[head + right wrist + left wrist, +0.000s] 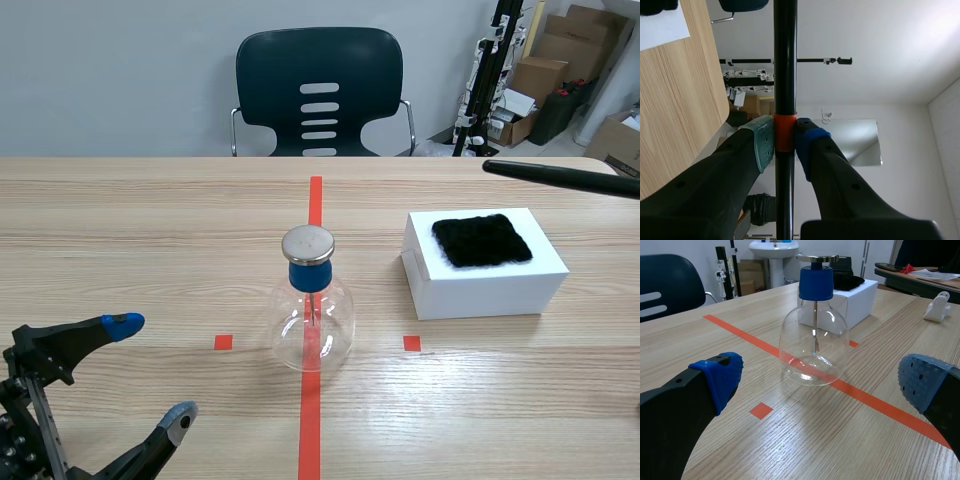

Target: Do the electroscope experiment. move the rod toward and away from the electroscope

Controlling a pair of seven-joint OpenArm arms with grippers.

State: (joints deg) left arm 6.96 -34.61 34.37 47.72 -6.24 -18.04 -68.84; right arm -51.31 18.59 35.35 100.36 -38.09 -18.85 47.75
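Over the counter, right tool clamped on rod, left tool agape, ease rod tip toward electroscope without touching.

The left gripper is matt black. Its two thick fingers are angular and narrow toward rounded tips. Each tip wears a blue pad, moulded around it like a cap and covered in small dots. Behind the fingers sits a black frame of straight bars, with a row of small round fasteners along one edge. The right gripper has the same smooth black fingers, broad at the root and slimmer toward the tip. One finger ends in a grey-green pad and the other in a blue one.
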